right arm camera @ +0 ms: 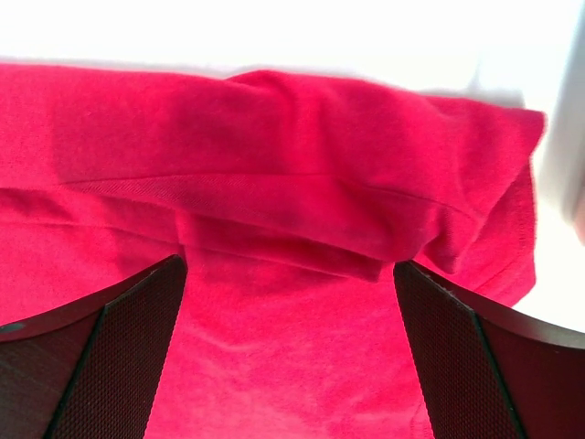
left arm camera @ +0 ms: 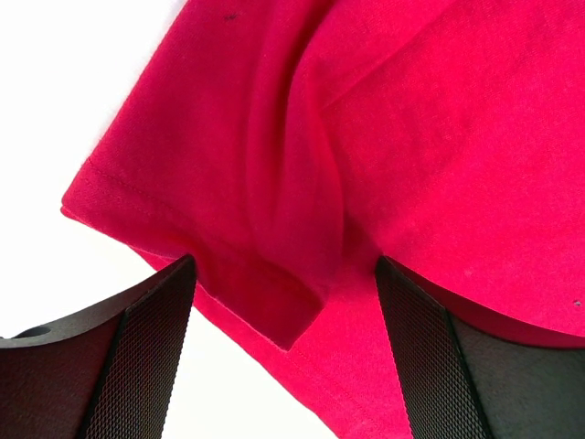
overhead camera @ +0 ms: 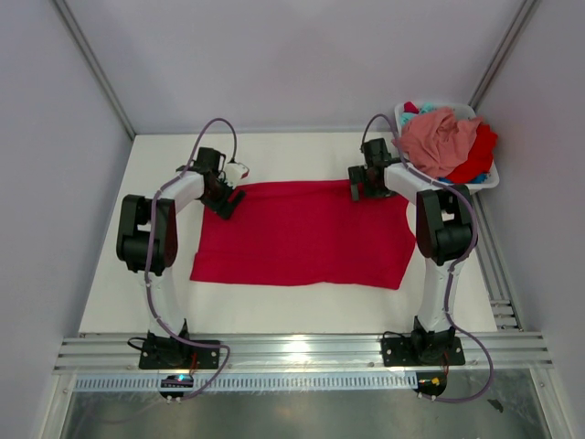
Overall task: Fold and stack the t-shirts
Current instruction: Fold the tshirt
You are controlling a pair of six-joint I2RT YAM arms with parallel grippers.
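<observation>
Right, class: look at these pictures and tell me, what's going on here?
Two robot arms are working on a red t-shirt spread out on the table. The left gripper and the right gripper sit at its two far corners, jaws open with the cloth's edge between the fingers, not yet gripping it. More shirts, a pink one on top, lie in the white basket at the far right.

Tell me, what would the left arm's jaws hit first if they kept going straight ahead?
The red t-shirt: its folded corner lies right between the open jaws, seemingly close, though depth is hard to judge. The white table lies beneath.
</observation>
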